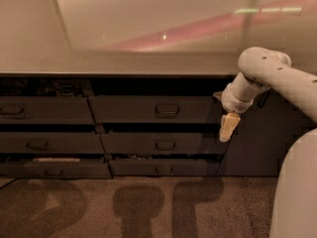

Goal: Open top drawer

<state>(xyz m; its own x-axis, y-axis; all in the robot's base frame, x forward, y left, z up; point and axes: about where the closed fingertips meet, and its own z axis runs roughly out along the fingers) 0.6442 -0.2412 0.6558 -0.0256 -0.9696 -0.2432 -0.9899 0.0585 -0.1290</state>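
Approach step: your gripper (225,128) hangs right of the top drawer (133,109), whether open I cannot tell; move left to its handle (167,110).

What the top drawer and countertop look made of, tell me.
Top drawer: dark matte front, probably painted wood or laminate; no shine. Countertop: glossy, maybe polished stone or laminate; mirrors lights. Tool, right of the drawer: pale, plastic-looking.

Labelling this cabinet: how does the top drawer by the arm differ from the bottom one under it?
The top drawer shows a wider, taller front than the bottom drawer. The top drawer sits under the counter, the bottom drawer by the floor. The tool hangs just right of the top drawer. Both dark, one centre handle.
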